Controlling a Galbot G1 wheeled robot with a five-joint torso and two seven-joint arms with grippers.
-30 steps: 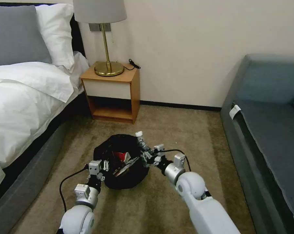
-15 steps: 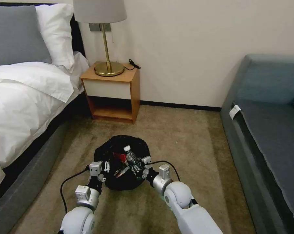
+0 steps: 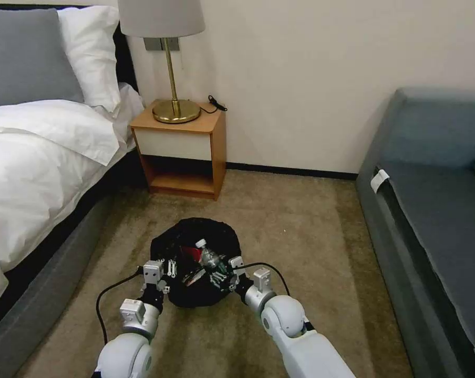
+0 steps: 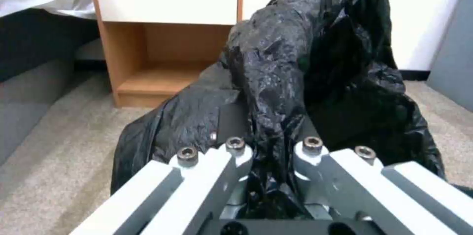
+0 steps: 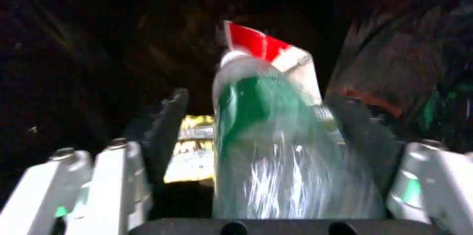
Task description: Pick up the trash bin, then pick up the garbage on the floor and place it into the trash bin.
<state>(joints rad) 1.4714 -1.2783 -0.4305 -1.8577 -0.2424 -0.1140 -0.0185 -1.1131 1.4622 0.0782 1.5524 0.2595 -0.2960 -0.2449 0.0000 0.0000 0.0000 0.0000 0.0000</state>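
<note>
The right gripper (image 3: 220,273) is now over the mouth of the trash bin (image 3: 195,294), having swung in from the bin's far right rim a second ago, and the bottle (image 3: 208,255) has come with it, its white cap pointing toward the bin's centre. In the right wrist view the right gripper (image 5: 256,142) has its fingers (image 5: 165,131) spread, a clear gap showing between the one finger and the bottle (image 5: 276,153), while the other finger seems to touch the green-labelled body; the blur on the bottle suggests it is sliding free, so I judge the release is under way rather than a firm hold. Beyond it, inside the black liner, lie a red-and-white packet (image 5: 268,48) and a yellow wrapper (image 5: 194,153), already in the bin. The left gripper (image 3: 161,269) holds as before at the bin's near left rim, its fingers (image 4: 217,161) pinched on a fold of the black bag (image 4: 295,79). The bin stands on the carpet floor (image 3: 300,226) between the bed (image 3: 38,157) and the sofa (image 3: 437,210), in front of the nightstand (image 3: 179,152). No other litter shows on the floor, so the task looks close to done.
</note>
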